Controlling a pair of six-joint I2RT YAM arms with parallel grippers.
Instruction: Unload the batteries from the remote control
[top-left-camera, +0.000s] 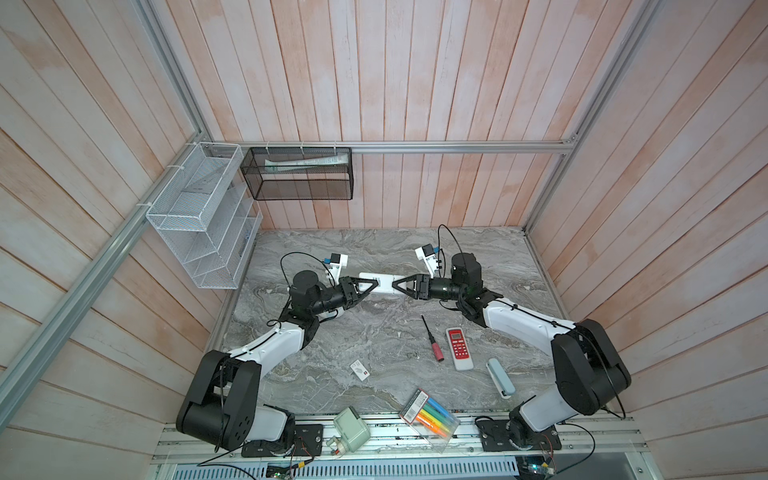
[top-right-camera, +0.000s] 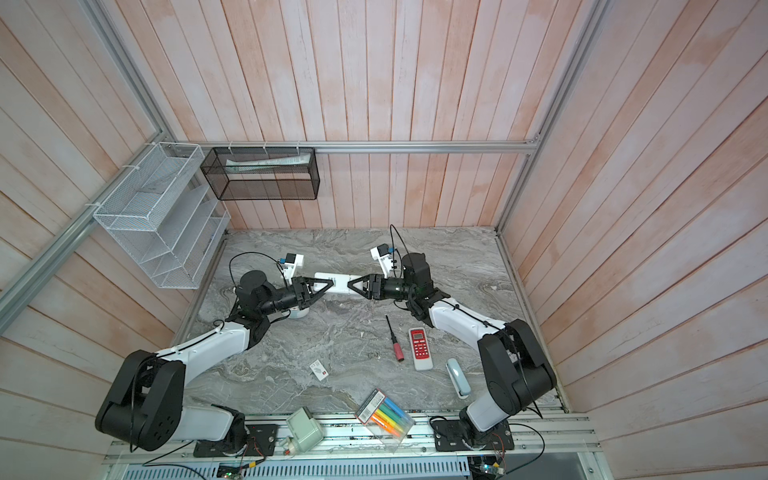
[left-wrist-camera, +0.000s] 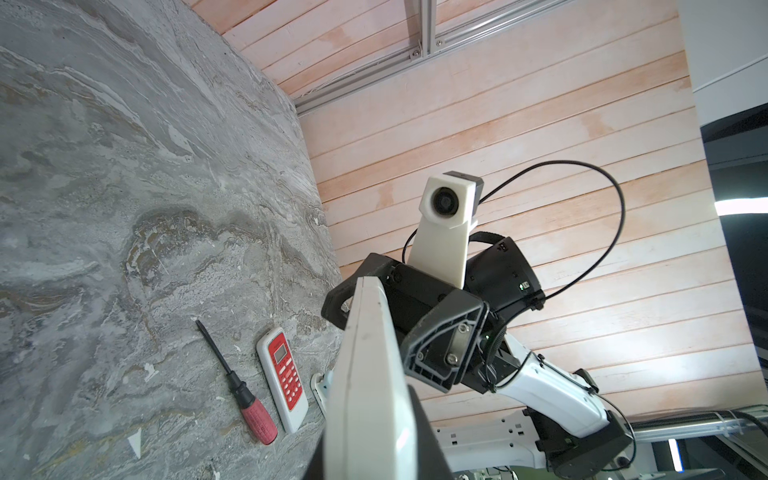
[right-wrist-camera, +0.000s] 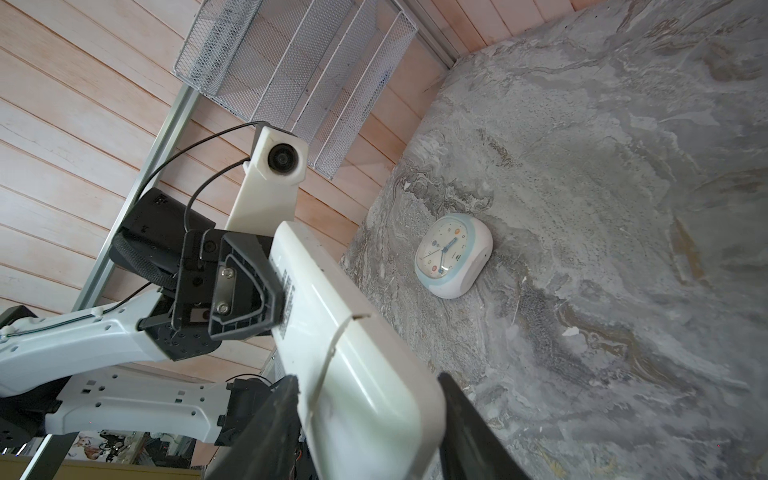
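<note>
The white remote control (top-left-camera: 384, 284) hung clear of the marble table (top-left-camera: 332, 345). In both top views it lay level toward 12 o'clock of the table's middle, its length running from 9 to 3 o'clock. The left gripper (top-left-camera: 371, 286) sat at the 9 o'clock end, clamped narrow on the casing. In the right wrist view one of its black fingers (right-wrist-camera: 243, 299) pressed flat against the remote's labelled back. The right gripper (top-left-camera: 397, 286) met the 3 o'clock end with a jaw on either side of the casing (whether pinching or merely bracketing it, I could not tell). A seam crossed the remote's back near that end, and the batteries did not show in any view.

At about 4 o'clock of the middle a red-handled screwdriver (top-left-camera: 432, 338) lay just beside a red-and-white remote (top-left-camera: 459, 348), the two apart. A pack of marker pens (top-left-camera: 430, 417) rested at 6 o'clock on the front edge. A small white clock (right-wrist-camera: 453, 255) stood on the marble below the left arm.
</note>
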